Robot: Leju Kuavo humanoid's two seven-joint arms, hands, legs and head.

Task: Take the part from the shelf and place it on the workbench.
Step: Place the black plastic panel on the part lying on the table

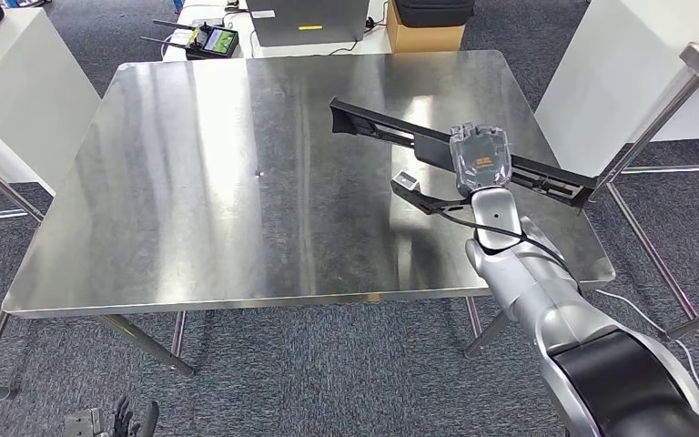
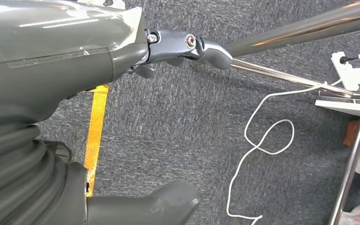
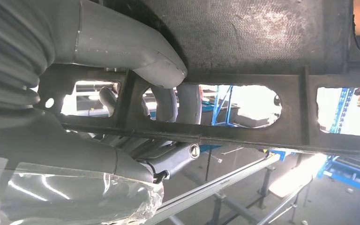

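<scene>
The part (image 1: 373,127) is a long black plastic frame with cut-outs. My right hand (image 1: 481,159) grips it near its middle, over the right side of the steel workbench (image 1: 218,182). Whether the part touches the top I cannot tell. In the right wrist view my thumb (image 3: 136,51) and fingers wrap a bar of the black part (image 3: 243,28). My left hand (image 1: 114,421) hangs low beside the workbench's near left corner. In the left wrist view the left hand (image 2: 75,70) holds nothing, its fingers apart above the carpet.
A controller with a green screen (image 1: 214,41) and a cardboard box (image 1: 423,36) lie beyond the workbench's far edge. White cabinets stand at the left (image 1: 9,91) and right (image 1: 619,73). Another steel table's leg (image 1: 655,118) rises close on the right. A white cable (image 2: 262,140) lies on the carpet.
</scene>
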